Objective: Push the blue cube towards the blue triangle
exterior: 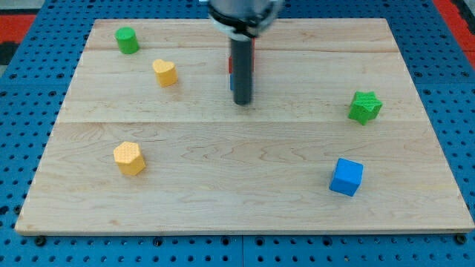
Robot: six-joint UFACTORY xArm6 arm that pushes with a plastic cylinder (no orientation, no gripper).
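The rod's tip (243, 102) sits down on the wooden board (245, 200) a bit above centre, w/ the arm's dark body hanging in from the view's top. No gripper here, so nothing opens or shuts; the tip holds nothing and touches none of the clearly visible blocks. The blue cube (346, 176) is at the view's lower right, well apart from the tip, near the board's bottom edge. Right behind the rod there's a sliver of red and blue (231, 74), mostly hidden; probably the blue triangle w/ a red block next to it, but shape can't be made out. If so, the cube's target lies up and to the view's left, and the tip is near the wrong end: it'd need to get round to the cube's lower-right side to shove it that way. Other blocks are off the likely path: green cylinder (127, 40) top left, yellow heart-ish block (165, 72) near it, yellow hexagon (129, 158) lower left, green star (365, 107) at right, above the cube.
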